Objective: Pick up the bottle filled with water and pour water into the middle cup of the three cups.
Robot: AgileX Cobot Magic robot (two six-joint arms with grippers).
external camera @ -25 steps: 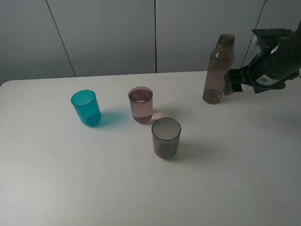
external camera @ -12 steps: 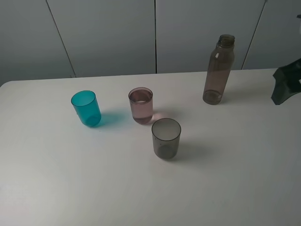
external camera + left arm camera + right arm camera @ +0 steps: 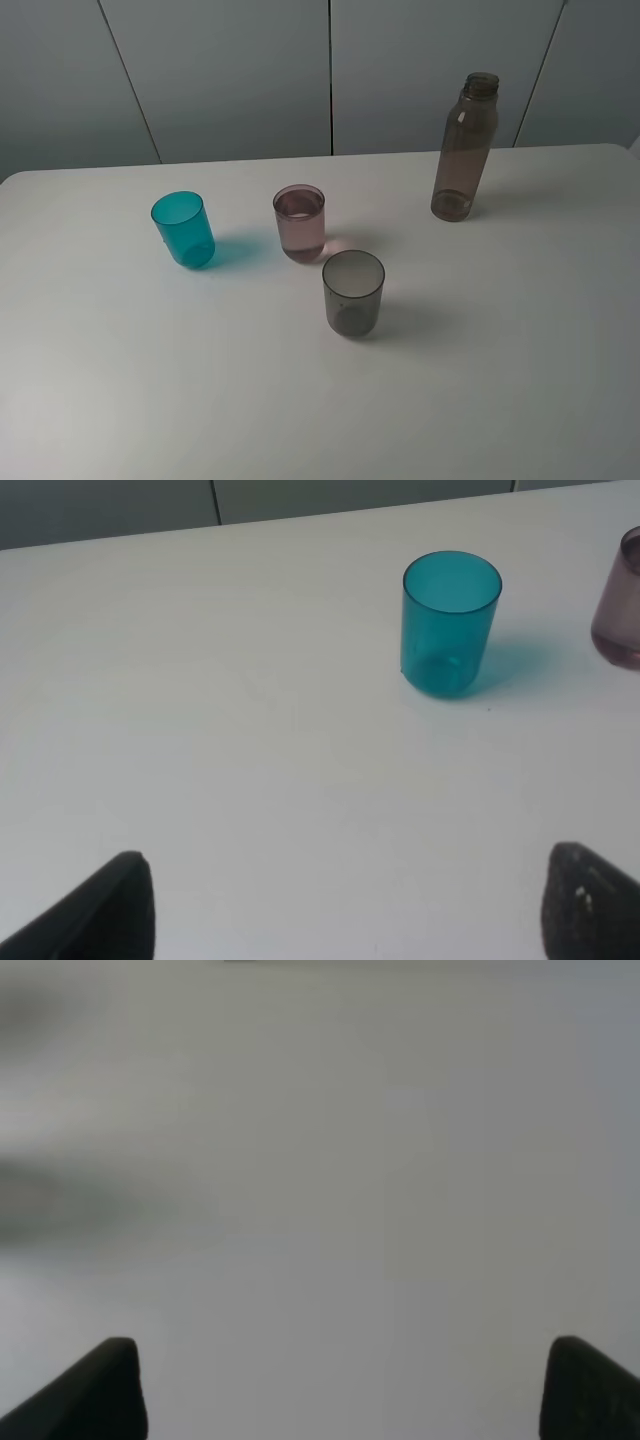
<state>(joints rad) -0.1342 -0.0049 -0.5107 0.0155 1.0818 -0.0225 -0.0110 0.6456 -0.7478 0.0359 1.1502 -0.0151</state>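
The smoky grey-brown bottle (image 3: 465, 148) stands upright and alone at the back right of the white table (image 3: 520, 380). Three cups sit left of it: a teal cup (image 3: 183, 229) (image 3: 450, 623), the pale pink middle cup (image 3: 299, 222) (image 3: 620, 605) with liquid in it, and a smoky grey cup (image 3: 353, 292) nearer the front. Neither arm shows in the exterior high view. My left gripper (image 3: 345, 910) is open over bare table, short of the teal cup. My right gripper (image 3: 345, 1390) is open with only blurred white surface between its fingertips.
Grey wall panels (image 3: 330, 70) run behind the table's far edge. The table's right edge lies well to the right of the bottle.
My right arm has drawn back to the right, out of the exterior high view. The bottle and cups have stayed put.
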